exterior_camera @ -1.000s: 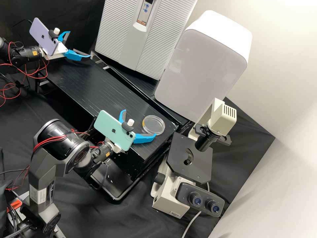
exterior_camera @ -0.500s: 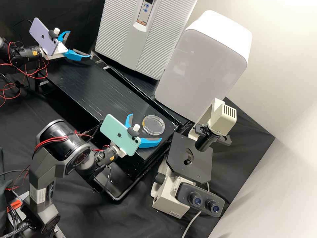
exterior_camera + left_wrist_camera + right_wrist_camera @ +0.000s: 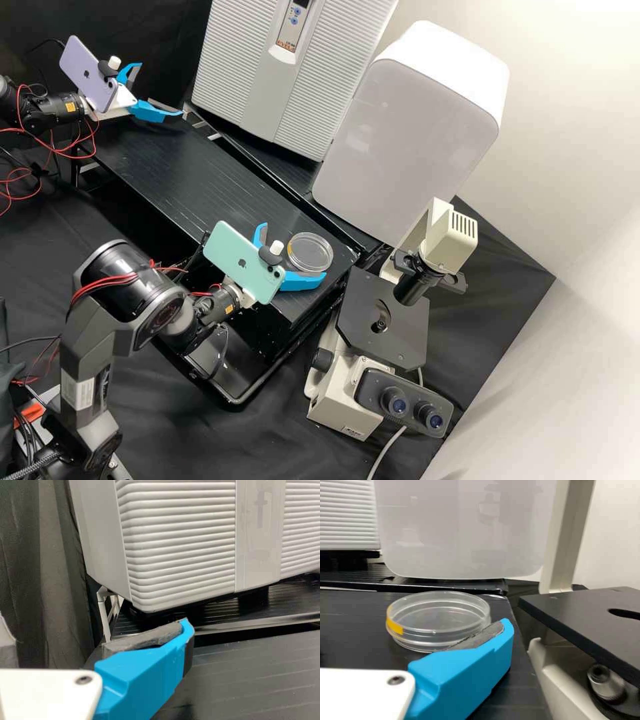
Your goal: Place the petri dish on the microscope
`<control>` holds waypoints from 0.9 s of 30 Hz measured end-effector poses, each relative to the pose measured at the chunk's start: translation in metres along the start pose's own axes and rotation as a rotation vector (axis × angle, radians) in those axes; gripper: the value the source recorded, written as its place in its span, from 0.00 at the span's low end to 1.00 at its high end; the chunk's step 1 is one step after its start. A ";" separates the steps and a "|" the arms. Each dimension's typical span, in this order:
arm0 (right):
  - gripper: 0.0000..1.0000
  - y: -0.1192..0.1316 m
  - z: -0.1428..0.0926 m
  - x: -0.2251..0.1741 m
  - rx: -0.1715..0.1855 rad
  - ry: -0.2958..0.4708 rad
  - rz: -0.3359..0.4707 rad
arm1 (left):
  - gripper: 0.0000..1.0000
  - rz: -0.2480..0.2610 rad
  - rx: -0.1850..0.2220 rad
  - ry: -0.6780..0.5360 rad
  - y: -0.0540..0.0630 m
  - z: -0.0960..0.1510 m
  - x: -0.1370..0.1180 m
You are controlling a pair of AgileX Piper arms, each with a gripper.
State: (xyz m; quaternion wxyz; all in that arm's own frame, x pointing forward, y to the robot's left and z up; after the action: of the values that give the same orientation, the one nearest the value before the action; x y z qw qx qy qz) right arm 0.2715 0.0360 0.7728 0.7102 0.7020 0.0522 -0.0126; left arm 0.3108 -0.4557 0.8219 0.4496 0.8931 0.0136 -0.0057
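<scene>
Petri dish (image 3: 311, 253) unmoved; right tool (image 3: 295, 249) has come nearer, perhaps touching it, fingers apart, as on left tool (image 3: 161, 89).

Petri dish (image 3: 311, 252): one was counted.
Yellow mark (image 3: 394, 626): one was seen on the dish.
Microscope (image 3: 340, 400): one was counted.
Eyepieces (image 3: 398, 404): two were seen on the microscope.
Grippers: two were counted, the left gripper (image 3: 161, 89) and the right gripper (image 3: 295, 249).
Blue fingers (image 3: 153, 112): four were counted, two on each gripper.
Phones: two were seen, one purple phone (image 3: 85, 70) and one green phone (image 3: 235, 257).
White machine with ridges (image 3: 233, 73): one was counted.
Smooth white box (image 3: 420, 127): one was seen.
</scene>
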 end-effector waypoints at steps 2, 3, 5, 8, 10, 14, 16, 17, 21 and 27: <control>1.00 -0.001 0.000 0.002 0.002 -0.002 -0.005 | 1.00 0.000 0.000 0.000 0.000 0.000 0.000; 1.00 -0.002 -0.001 0.004 0.002 -0.001 -0.008 | 1.00 0.000 0.000 0.000 0.000 0.000 0.000; 1.00 -0.002 -0.001 0.005 0.002 0.000 -0.007 | 1.00 0.000 0.000 0.000 0.000 0.000 0.000; 1.00 -0.003 -0.001 0.008 0.002 -0.003 -0.010 | 1.00 0.000 0.000 0.000 0.000 0.000 0.000; 1.00 -0.004 0.000 0.009 0.002 -0.008 -0.016 | 1.00 0.000 0.000 0.000 0.000 0.000 0.000; 1.00 -0.002 0.002 0.010 0.001 -0.015 -0.011 | 1.00 0.000 0.000 0.000 0.000 0.000 0.000; 1.00 -0.001 0.004 0.010 0.001 -0.020 -0.007 | 1.00 0.000 0.000 0.000 0.000 0.000 0.000; 1.00 -0.001 0.005 0.010 0.001 -0.023 -0.007 | 1.00 0.000 0.000 0.000 0.000 0.000 0.000; 1.00 0.000 0.008 0.011 -0.004 -0.027 -0.005 | 1.00 0.000 0.000 0.000 0.000 0.000 0.000; 1.00 0.000 0.010 0.011 -0.012 -0.019 -0.004 | 1.00 0.000 0.000 0.000 0.000 0.000 0.000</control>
State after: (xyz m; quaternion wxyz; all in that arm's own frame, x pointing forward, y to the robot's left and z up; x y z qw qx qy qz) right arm 0.2831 0.0267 0.7722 0.7147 0.6975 0.0470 -0.0205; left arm 0.3108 -0.4557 0.8219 0.4496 0.8931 0.0136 -0.0057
